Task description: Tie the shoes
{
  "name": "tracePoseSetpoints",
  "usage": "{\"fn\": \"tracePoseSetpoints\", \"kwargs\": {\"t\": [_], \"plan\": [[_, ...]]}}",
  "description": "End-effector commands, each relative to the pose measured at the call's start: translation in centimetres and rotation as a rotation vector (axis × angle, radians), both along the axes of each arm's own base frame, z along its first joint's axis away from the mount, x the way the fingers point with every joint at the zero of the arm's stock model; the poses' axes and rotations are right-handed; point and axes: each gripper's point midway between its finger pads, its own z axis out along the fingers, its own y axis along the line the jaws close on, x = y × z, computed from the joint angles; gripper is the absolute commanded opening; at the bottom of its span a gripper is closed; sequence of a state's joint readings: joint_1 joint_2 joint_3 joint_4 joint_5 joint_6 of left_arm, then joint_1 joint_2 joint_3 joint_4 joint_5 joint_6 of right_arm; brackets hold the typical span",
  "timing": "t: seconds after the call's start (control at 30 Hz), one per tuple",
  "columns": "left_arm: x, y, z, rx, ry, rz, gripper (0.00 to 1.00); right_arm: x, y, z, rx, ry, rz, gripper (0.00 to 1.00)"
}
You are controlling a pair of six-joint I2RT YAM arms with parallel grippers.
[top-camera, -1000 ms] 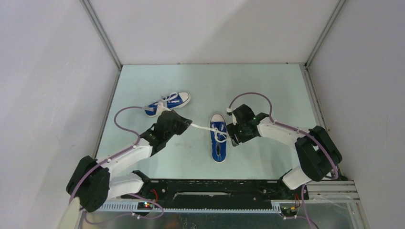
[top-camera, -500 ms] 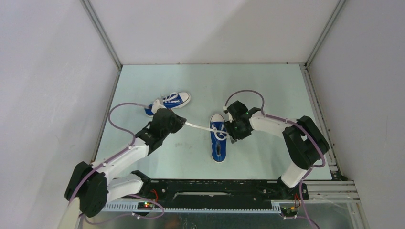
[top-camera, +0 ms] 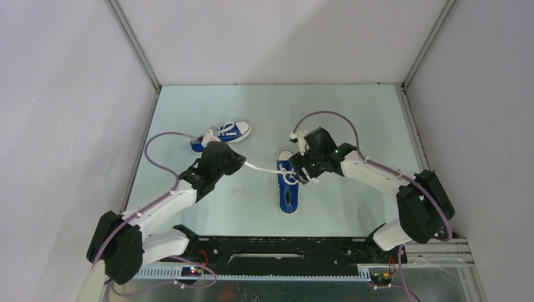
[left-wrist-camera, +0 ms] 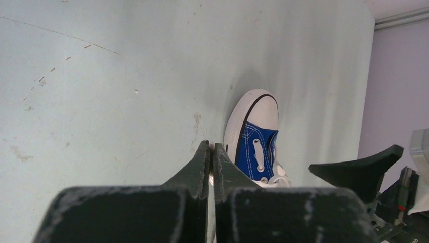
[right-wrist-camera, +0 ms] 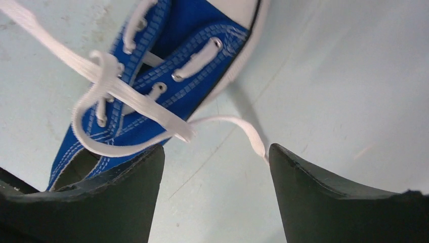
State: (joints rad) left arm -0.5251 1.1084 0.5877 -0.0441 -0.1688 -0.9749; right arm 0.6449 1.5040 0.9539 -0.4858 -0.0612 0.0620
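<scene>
the left gripper (top-camera: pixel 241 162) is clamped on a taut lace (top-camera: pixel 261 168) of the near shoe (top-camera: pixel 288 192) at mid-counter (top-camera: pixel 352 119), the right gripper (right-wrist-camera: pixel 216 149) gapes wide over its eyelets, and the second shoe (top-camera: pixel 225 134) lies further back on the left.

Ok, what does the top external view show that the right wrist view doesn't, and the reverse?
Only top external: the second shoe, farther back on the left, and the left fingers shut on the taut lace. Only right wrist: the stretch of a loose lace end lying on the table between the open right fingers. Both: the nearer shoe and that taut lace.
</scene>
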Motion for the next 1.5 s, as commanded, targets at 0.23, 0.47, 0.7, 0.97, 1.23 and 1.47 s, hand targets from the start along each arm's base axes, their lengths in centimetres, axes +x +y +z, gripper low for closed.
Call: {"fn": "tracePoseSetpoints", "kwargs": {"t": [0.23, 0.47, 0.7, 0.97, 1.23, 1.47], "plan": [[1.5, 0.1, 2.0, 0.03, -0.032, -0.065, 0.0, 0.1, 2.6, -2.0, 0.017, 0.003, 0.256, 0.79], [2.1, 1.8, 1.9, 0.053, -0.025, -0.055, 0.0, -0.9, 3.9, 0.5, 0.161, -0.001, 0.276, 0.81], [2.3, 2.7, 2.3, 0.068, -0.039, -0.044, 0.0, -0.3, 3.2, 2.9, 0.329, 0.05, 0.197, 0.8], [2.4, 3.1, 2.8, 0.073, -0.048, -0.056, 0.0, 0.2, 2.4, 1.8, 0.416, 0.176, 0.088, 0.73], [2.2, 3.5, 3.2, 0.073, -0.061, -0.051, 0.0, 1.1, 2.0, 1.0, 0.482, 0.27, -0.186, 0.71], [1.9, 3.8, 3.3, 0.092, -0.055, -0.062, 0.0, 0.2, 2.3, 2.1, 0.615, 0.323, -0.267, 0.72]]}}
